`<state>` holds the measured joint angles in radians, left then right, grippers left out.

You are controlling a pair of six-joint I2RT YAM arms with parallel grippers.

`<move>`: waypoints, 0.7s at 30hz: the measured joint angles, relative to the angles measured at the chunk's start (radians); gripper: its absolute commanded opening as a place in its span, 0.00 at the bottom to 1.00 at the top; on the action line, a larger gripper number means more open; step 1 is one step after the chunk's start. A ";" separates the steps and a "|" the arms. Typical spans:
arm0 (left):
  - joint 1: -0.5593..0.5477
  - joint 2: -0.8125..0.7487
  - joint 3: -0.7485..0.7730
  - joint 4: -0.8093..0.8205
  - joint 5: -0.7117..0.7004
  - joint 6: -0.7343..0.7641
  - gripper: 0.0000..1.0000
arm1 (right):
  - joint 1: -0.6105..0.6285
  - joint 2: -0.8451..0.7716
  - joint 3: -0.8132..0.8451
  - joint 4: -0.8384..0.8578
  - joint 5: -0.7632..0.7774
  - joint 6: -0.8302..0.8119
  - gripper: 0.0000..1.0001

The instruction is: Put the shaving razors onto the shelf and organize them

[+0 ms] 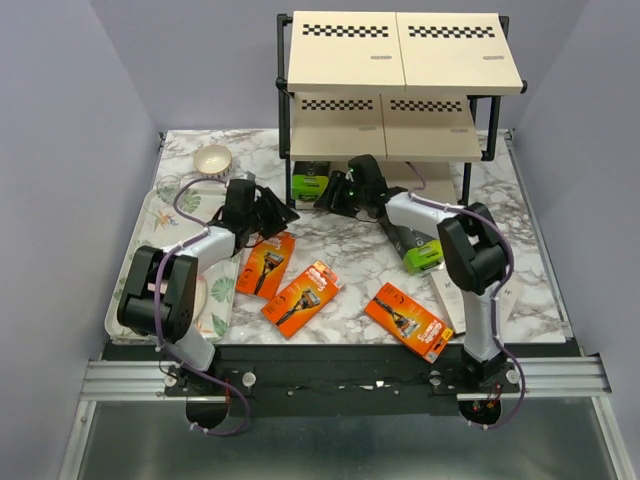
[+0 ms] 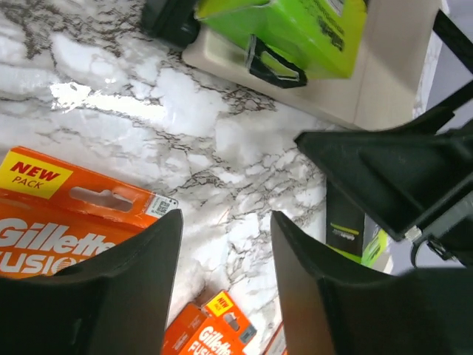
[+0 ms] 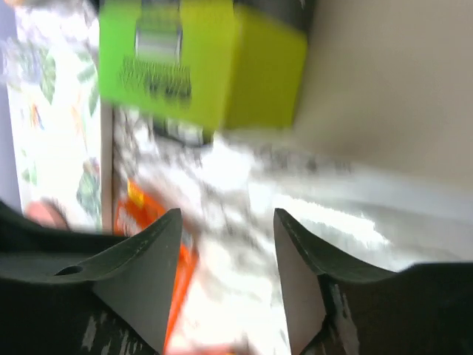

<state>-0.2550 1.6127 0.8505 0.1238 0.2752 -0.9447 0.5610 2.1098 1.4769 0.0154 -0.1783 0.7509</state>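
Black razor pack (image 1: 310, 184) with lime-green end lies flat on shelf (image 1: 345, 65)

Down the left side of the overhead view lies a floral-patterned tray (image 1: 160, 215), leafy print on white, running lengthwise from mid-frame toward the lower left. Just beyond its far end, a small round white bowl (image 1: 212, 160) with a patterned rim sits on the marble tabletop (image 1: 350, 245), white with grey veining. Along the bottom runs a silver metal rail (image 1: 560, 377). Plain lilac-grey walls (image 1: 60, 120) close in left, right and behind.
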 measured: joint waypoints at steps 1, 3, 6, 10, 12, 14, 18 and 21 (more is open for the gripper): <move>0.000 -0.012 -0.003 0.000 0.006 0.007 0.69 | 0.000 -0.030 -0.033 -0.015 -0.006 -0.014 0.63; -0.002 -0.038 -0.011 0.001 0.016 0.023 0.73 | 0.000 -0.128 -0.125 -0.063 -0.036 -0.047 0.64; -0.017 -0.089 -0.049 0.006 0.033 0.034 0.79 | -0.010 -0.270 -0.269 -0.132 -0.057 -0.090 0.64; -0.092 -0.143 -0.111 0.026 0.058 0.040 0.80 | -0.060 -0.553 -0.525 -0.268 -0.094 -0.174 0.62; -0.154 -0.146 -0.121 0.032 0.069 0.044 0.80 | -0.112 -0.659 -0.603 -0.338 -0.104 -0.222 0.62; -0.216 -0.140 -0.119 0.043 0.082 0.050 0.80 | -0.184 -0.744 -0.668 -0.382 -0.113 -0.275 0.62; -0.279 -0.099 -0.098 0.076 0.089 0.050 0.79 | -0.280 -0.842 -0.754 -0.400 -0.122 -0.334 0.62; -0.276 -0.043 -0.056 0.077 0.088 0.053 0.78 | -0.291 -0.876 -0.779 -0.379 -0.156 -0.351 0.61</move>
<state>-0.5312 1.5696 0.7948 0.2008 0.3634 -0.8921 0.2699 1.2335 0.6983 -0.3637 -0.3347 0.4004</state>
